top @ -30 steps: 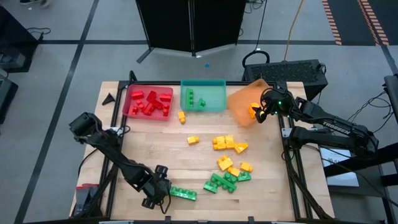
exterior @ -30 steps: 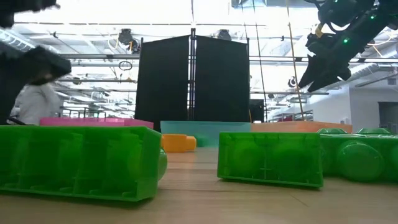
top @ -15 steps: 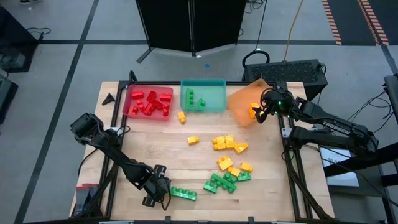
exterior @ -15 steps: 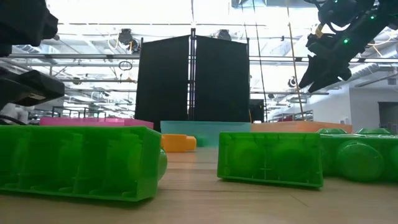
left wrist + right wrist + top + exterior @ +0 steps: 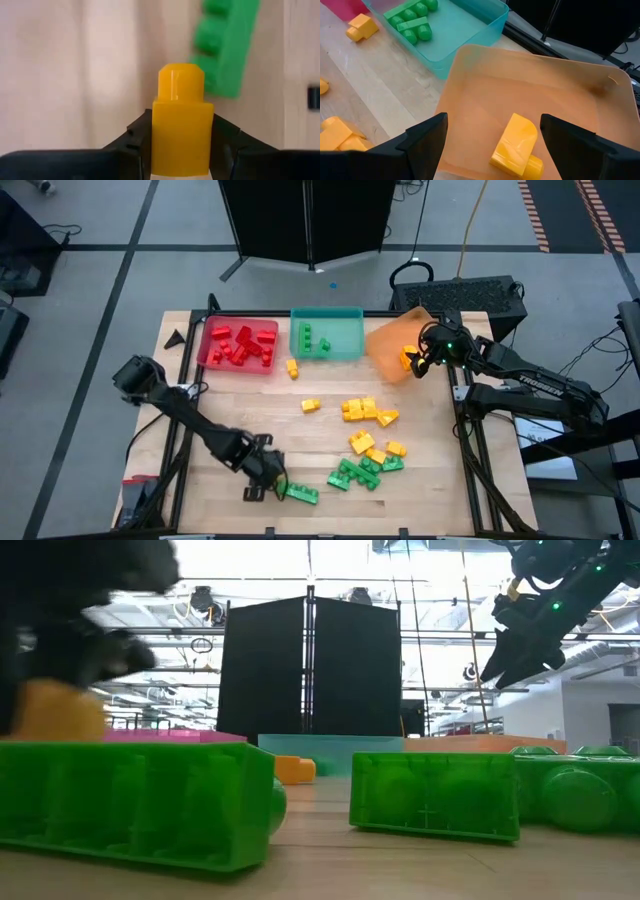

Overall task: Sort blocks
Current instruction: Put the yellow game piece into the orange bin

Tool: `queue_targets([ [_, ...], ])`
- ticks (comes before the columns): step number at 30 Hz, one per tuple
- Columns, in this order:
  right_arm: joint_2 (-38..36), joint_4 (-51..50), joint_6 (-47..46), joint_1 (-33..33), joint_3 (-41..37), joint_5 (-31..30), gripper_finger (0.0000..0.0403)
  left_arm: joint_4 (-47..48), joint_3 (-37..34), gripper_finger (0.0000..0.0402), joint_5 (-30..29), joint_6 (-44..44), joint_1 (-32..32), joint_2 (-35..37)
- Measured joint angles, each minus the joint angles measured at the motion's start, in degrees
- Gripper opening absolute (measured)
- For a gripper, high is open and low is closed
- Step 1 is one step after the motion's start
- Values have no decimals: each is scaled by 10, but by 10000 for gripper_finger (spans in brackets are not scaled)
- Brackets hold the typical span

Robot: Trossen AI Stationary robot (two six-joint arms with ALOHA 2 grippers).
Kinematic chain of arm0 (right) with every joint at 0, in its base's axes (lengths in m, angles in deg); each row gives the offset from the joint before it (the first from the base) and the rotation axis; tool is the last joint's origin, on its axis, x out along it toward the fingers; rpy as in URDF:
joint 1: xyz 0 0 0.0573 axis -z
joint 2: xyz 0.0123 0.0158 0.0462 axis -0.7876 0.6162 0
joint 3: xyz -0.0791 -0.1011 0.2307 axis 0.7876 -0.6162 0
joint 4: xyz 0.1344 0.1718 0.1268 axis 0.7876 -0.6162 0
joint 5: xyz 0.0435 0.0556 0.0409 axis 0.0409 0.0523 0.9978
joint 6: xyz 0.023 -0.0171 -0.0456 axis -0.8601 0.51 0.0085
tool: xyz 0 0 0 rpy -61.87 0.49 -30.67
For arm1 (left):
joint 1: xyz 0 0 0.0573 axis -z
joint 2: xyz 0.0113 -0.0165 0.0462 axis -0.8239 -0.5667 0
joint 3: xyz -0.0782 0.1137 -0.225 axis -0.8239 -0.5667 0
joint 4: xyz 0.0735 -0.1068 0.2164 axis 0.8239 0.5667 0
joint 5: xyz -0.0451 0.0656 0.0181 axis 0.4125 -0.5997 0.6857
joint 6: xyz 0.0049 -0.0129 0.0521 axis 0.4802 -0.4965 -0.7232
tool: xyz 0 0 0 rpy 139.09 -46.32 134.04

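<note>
a wooden table (image 5: 250, 420) carries three trays along its far edge: a red tray (image 5: 238, 346) with red blocks, a teal tray (image 5: 326, 334) with green blocks (image 5: 412, 22), and an orange tray (image 5: 392, 346), tipped askew, with one yellow block (image 5: 516, 145) inside. loose yellow blocks (image 5: 365, 412) lie scattered mid-table, one more just in front of the teal tray, and a cluster of green blocks (image 5: 355, 472) sits near the front edge. the left arm reaches low across the table's front, its left gripper (image 5: 262, 480) pinching a small yellow studded block (image 5: 181, 132) between both fingers, just beside a long green block (image 5: 299, 492) lying flat on the wood. at table height that green block (image 5: 135, 802) fills the foreground, with a second green block (image 5: 434, 795) next to it. the right gripper (image 5: 418, 363) hangs over the orange tray, fingers (image 5: 425, 140) spread wide and holding nothing, the lone yellow block below the gap.
</note>
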Motion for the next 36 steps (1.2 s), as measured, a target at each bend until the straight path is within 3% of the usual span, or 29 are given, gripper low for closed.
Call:
queue_targets([
  [8,0,8,0,0,0,-1,315,85,58,130,-87,-69,-98,91],
  [12,0,32,0,0,0,0,315,51,95,130,-169,-126,-167,125],
  [14,0,51,2,0,0,13,315,7,106,130,-180,-156,-205,131],
  [20,0,141,3,0,0,101,315,-205,113,130,-175,-230,-294,134],
  [26,-2,369,-38,-1,0,223,315,-376,113,130,-161,-322,-347,134],
  [31,-2,529,-51,-1,0,253,315,-456,114,130,-77,-329,-385,117],
  [36,3,567,-49,-1,0,255,315,-517,113,130,-22,-325,-399,79],
])
